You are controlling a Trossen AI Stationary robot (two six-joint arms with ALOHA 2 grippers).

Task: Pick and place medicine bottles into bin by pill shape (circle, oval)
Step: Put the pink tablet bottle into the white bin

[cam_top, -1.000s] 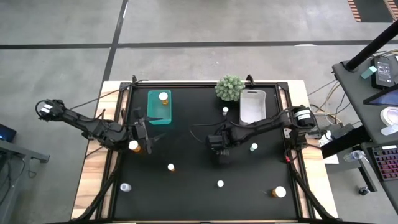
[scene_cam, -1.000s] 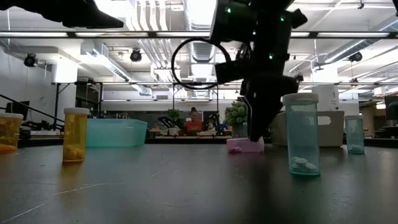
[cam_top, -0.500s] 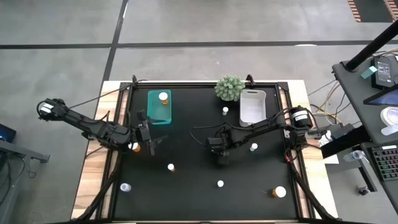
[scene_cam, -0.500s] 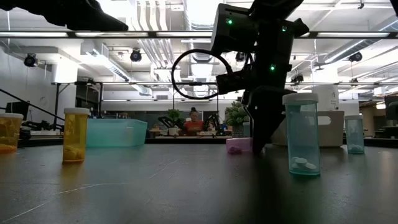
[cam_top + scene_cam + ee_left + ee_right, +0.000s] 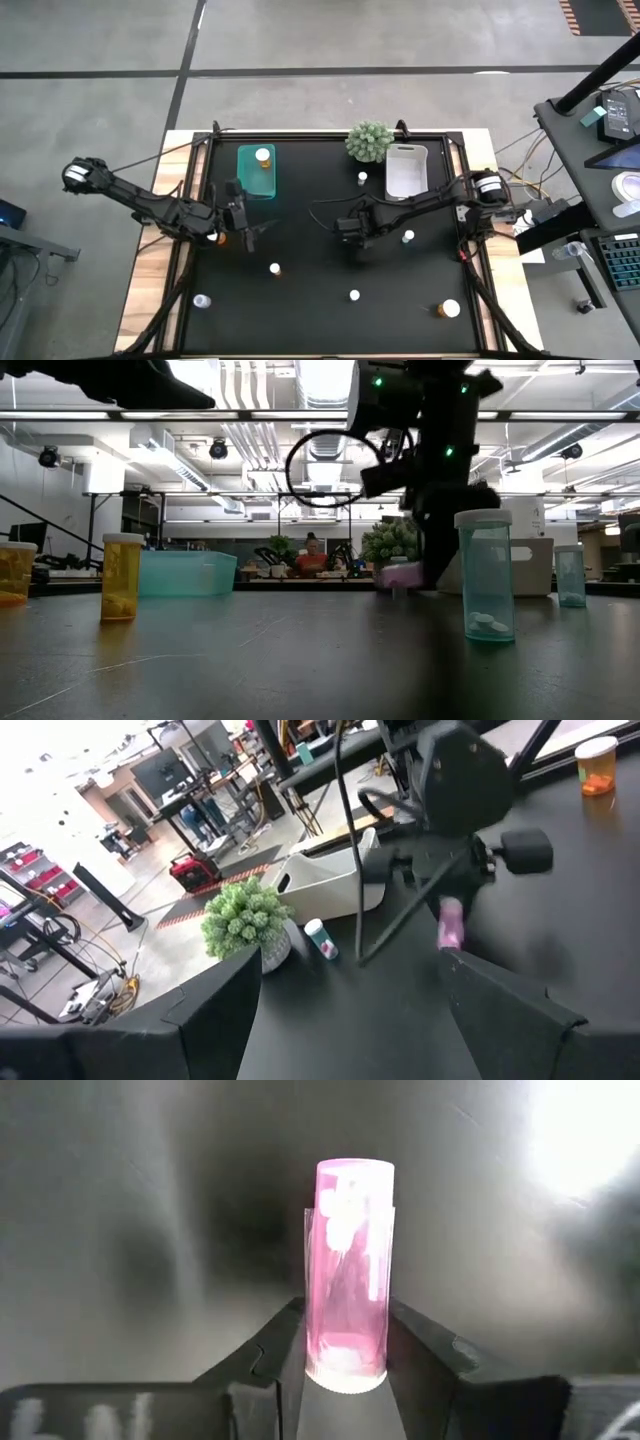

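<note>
I am pinching a pink bottle (image 5: 350,1270) with my right gripper (image 5: 345,1350). My left gripper (image 5: 243,222) is hanging spread at nine o'clock. One bottle is sitting in the teal bin (image 5: 255,180); many are waiting.

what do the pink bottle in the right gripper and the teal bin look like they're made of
Pink bottle: probably clear tinted plastic, glossy; light passes through its wall and highlights streak it. It sits clamped between the right gripper's fingers. Teal bin: likely translucent plastic, smooth and slightly frosted; it glows evenly in the low view, and a white-capped bottle stands inside it in the high view.
</note>
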